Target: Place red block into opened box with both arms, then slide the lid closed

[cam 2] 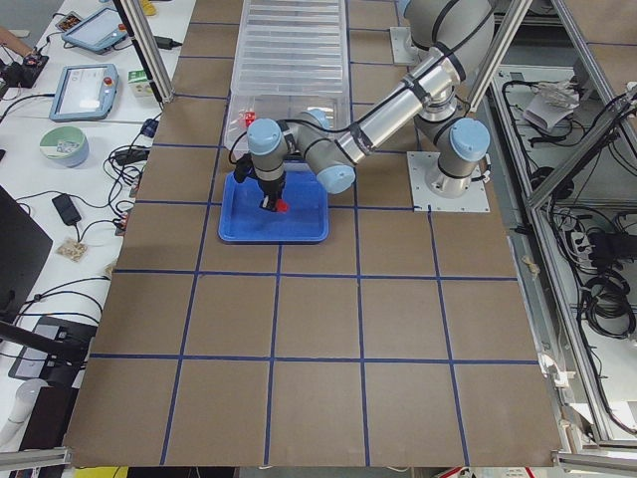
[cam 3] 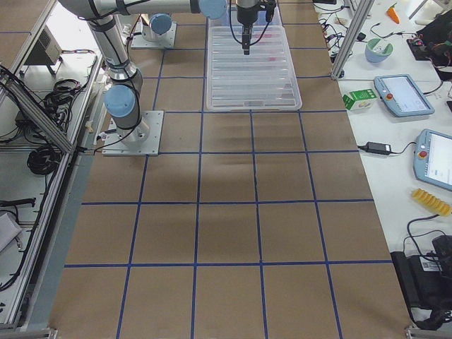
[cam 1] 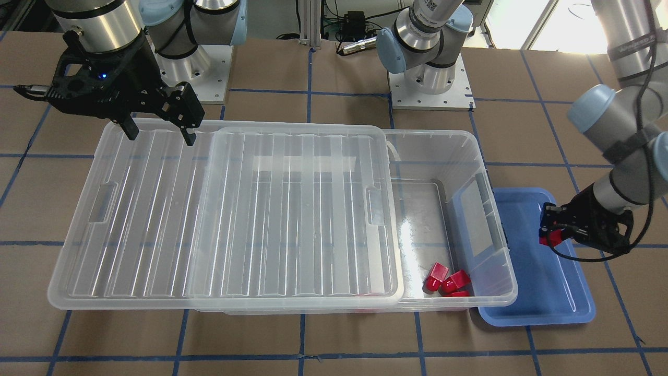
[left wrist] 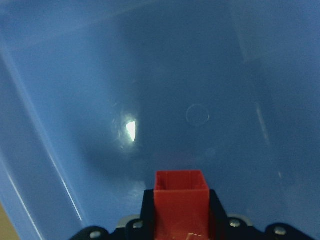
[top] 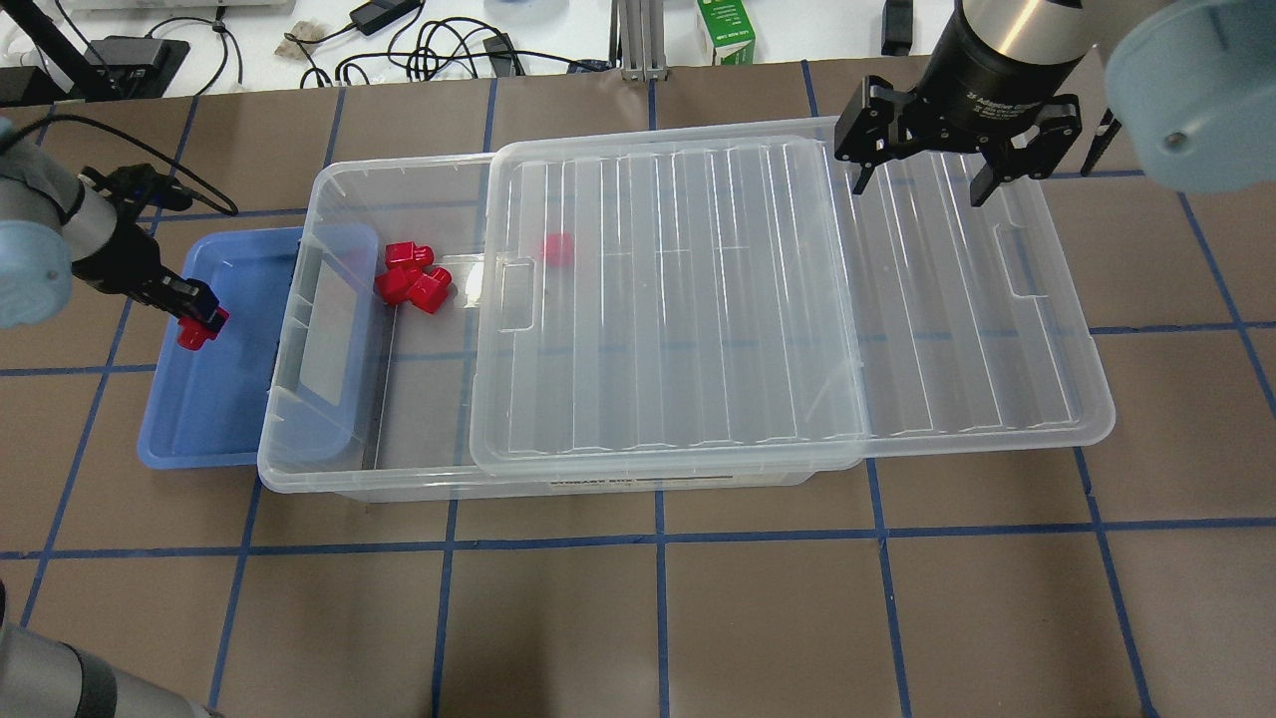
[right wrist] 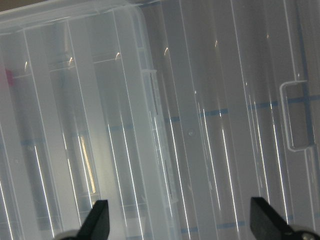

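Front view: brown, blue-gridded surface [cam 1: 334, 339]. Left gripper [cam 1: 550, 232] is clamped on the red block [cam 1: 547, 240] over the blue tray [cam 1: 543, 297], beside the box [cam 1: 469, 140]. Right gripper [cam 1: 159, 133] has its fingers apart above the lid [cam 1: 235, 209], which part-covers the box. Overhead: cables [top: 439, 45] and a green carton [top: 725, 30] behind. Left side view: tablets [cam 2: 85, 92] and a bowl [cam 2: 63, 146] at the room's edge. Left wrist: the block hangs above the tray floor.

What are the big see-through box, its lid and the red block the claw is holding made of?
The box looks like clear, glossy plastic: blue lines on the table show through it. The lid seems the same plastic, slightly milkier, with shiny moulded ribs. The red block in the left claw is probably hard, smooth plastic: solid colour, crisp edges.
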{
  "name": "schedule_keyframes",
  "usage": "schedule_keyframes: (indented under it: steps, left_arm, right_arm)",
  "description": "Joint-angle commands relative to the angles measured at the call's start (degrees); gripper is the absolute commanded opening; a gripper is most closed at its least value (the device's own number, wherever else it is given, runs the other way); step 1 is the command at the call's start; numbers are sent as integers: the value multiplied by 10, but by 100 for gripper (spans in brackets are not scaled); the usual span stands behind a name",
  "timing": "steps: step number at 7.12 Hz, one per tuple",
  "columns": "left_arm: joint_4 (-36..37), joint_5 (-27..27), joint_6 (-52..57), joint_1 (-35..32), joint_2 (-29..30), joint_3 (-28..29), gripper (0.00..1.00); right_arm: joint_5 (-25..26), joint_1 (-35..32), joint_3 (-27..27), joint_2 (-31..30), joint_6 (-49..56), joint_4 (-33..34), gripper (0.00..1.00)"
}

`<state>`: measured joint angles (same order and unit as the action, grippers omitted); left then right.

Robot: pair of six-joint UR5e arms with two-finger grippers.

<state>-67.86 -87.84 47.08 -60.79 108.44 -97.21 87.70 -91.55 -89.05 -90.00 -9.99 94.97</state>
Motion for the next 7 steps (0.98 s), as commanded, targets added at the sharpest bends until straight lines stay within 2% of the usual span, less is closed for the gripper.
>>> schedule_keyframes:
  steps: [1,3,5,7]
  left_arm:
    - [-175,6,-113,-40,-56,96,0]
    - [-182,-2,-284,-164,-82,82,0]
    - [-161,0,-377,-206,-84,24,0]
    - [-104,-1,-463,-246,-88,-16,0]
  right_arm:
    - [0,0,-2,-2,1,-1,100]
    - [1,1,0,-2,6,-7,100]
    - [0,1,-1,-2,6,-8,100]
    - [0,1,0,-2,6,-9,100]
